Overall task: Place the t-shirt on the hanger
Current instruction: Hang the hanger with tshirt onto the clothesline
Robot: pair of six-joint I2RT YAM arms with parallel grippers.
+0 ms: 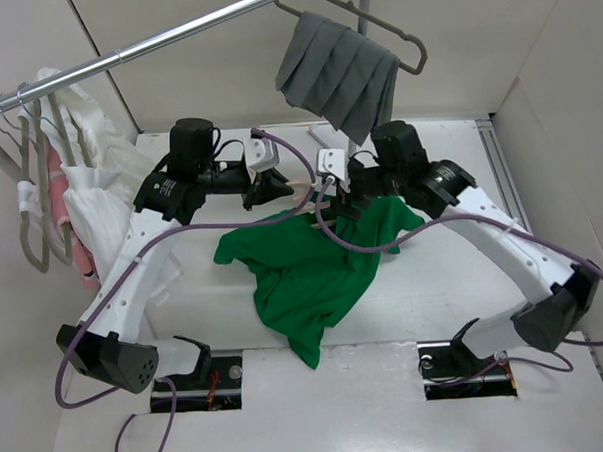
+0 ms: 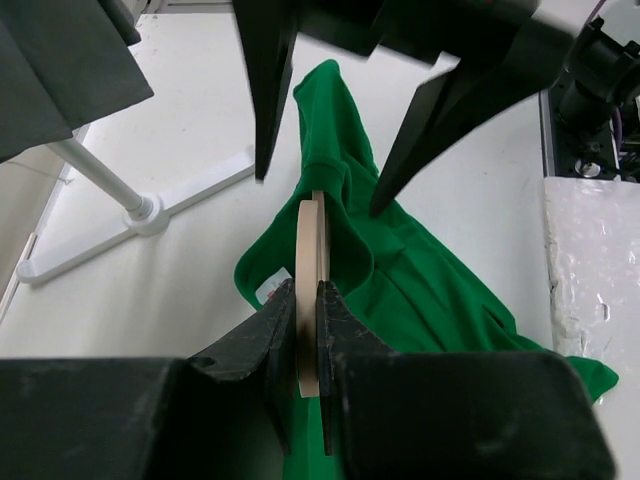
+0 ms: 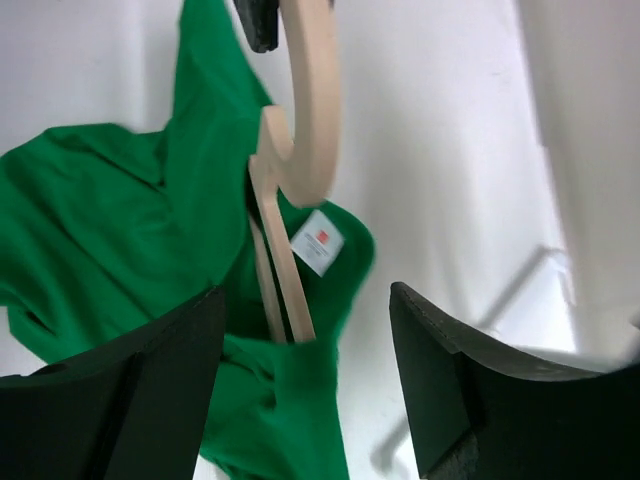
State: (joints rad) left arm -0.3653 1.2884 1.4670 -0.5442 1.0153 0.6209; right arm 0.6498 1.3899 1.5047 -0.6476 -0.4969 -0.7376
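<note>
**Left gripper clamped on hanger hook; right gripper apart over collar**

The left gripper [image 2: 308,330] has its jaws together on the flat hook of the hanger [image 2: 310,270], one finger pressed to each face of the pale wood. The right gripper [image 2: 320,190] stands just beyond it with its jaws wide apart. One finger is on each side of the hanger's line, and neither is seen touching it.

In the right wrist view the hook curves up at the top. Below it, the hanger's slim arms run down into the neck opening of the t-shirt [image 3: 100,230], just beside the white label [image 3: 318,240].

From above, the t-shirt sits at mid-table between the two arms. Its collar end is gathered up at the grippers and its lower part spreads toward the near edge of the table [image 1: 435,310].

Far behind, a grey pleated cloth [image 1: 335,69] hangs from the rail [image 1: 173,36]. White garments [image 1: 90,185] hang at the far left.
</note>
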